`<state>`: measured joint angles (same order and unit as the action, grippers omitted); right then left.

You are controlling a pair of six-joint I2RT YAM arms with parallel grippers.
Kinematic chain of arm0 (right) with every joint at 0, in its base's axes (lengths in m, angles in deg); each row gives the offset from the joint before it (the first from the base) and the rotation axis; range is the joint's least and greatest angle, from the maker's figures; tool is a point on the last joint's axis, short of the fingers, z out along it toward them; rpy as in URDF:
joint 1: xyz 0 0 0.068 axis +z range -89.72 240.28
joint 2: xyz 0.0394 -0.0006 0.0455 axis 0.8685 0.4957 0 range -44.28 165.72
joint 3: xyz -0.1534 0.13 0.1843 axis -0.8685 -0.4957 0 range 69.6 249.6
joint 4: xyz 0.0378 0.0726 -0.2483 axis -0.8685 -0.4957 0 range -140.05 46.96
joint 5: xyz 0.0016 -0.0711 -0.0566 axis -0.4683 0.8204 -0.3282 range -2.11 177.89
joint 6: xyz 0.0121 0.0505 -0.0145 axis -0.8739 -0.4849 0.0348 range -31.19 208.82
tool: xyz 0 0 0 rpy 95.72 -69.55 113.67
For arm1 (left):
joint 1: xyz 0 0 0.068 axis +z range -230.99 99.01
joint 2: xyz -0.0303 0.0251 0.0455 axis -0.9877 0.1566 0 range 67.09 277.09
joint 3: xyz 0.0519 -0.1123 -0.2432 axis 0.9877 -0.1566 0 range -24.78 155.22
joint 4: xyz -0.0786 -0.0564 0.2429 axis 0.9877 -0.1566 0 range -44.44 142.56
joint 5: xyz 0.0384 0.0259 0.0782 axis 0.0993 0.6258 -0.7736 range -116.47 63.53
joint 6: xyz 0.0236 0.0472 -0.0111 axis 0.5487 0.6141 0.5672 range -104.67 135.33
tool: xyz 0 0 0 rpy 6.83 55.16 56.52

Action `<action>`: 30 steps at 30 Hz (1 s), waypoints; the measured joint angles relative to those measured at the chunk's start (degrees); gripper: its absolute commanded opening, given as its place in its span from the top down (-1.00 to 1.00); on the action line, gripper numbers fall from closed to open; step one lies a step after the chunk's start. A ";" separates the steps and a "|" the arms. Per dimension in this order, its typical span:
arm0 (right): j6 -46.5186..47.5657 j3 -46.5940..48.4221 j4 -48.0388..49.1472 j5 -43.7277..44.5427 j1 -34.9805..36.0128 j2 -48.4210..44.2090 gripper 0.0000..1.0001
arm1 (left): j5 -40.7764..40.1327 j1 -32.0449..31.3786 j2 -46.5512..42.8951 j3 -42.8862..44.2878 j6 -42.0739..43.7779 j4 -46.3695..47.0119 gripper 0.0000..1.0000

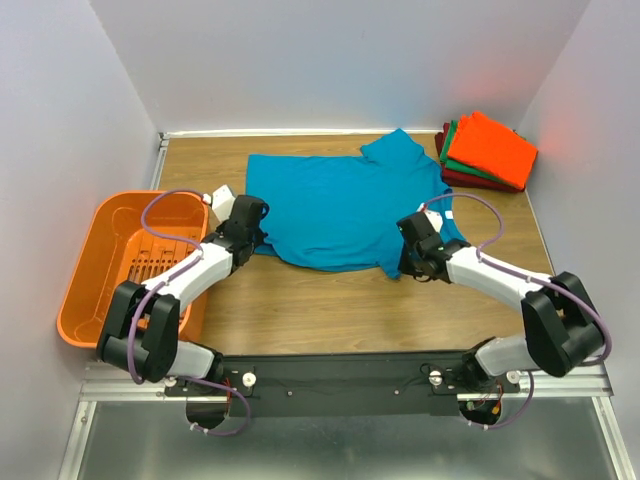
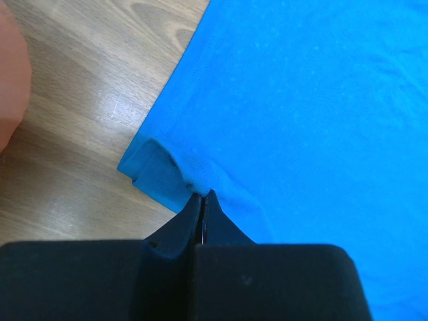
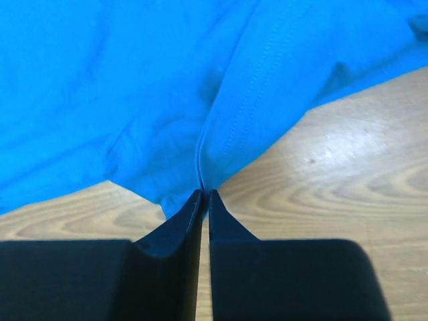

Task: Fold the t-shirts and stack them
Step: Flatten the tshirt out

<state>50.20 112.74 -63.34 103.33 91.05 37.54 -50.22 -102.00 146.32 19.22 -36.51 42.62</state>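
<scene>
Wooden tabletop w/ pale walls around. Teal-blue t-shirt lies spread flat in the middle, toward the far edge, not folded yet. Orange basket sits at the left edge. At the far right corner is a stack of folded shirts, orange on top, so that part looks done. Left gripper and right gripper are both pressed together, each pinching a near corner of the teal-blue t-shirt. Probably 1st fold is next.
</scene>
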 measured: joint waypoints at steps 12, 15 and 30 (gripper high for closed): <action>-2.56 -8.02 -1.18 0.15 0.04 -14.23 0.99 | 0.07 0.00 -2.58 -2.99 -0.28 -0.04 1.00; -3.74 -9.49 -2.34 0.13 0.04 -21.27 0.99 | 0.20 0.00 -3.89 -3.98 -0.48 0.00 1.00; -12.83 -19.34 -8.11 -7.93 0.04 -44.59 0.98 | 0.46 -0.87 -10.71 -8.92 -1.77 -0.76 1.00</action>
<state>37.37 93.40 -71.45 95.40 91.09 -7.05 -49.76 -102.88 135.61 10.31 -38.28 41.86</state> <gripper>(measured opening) 0.008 0.007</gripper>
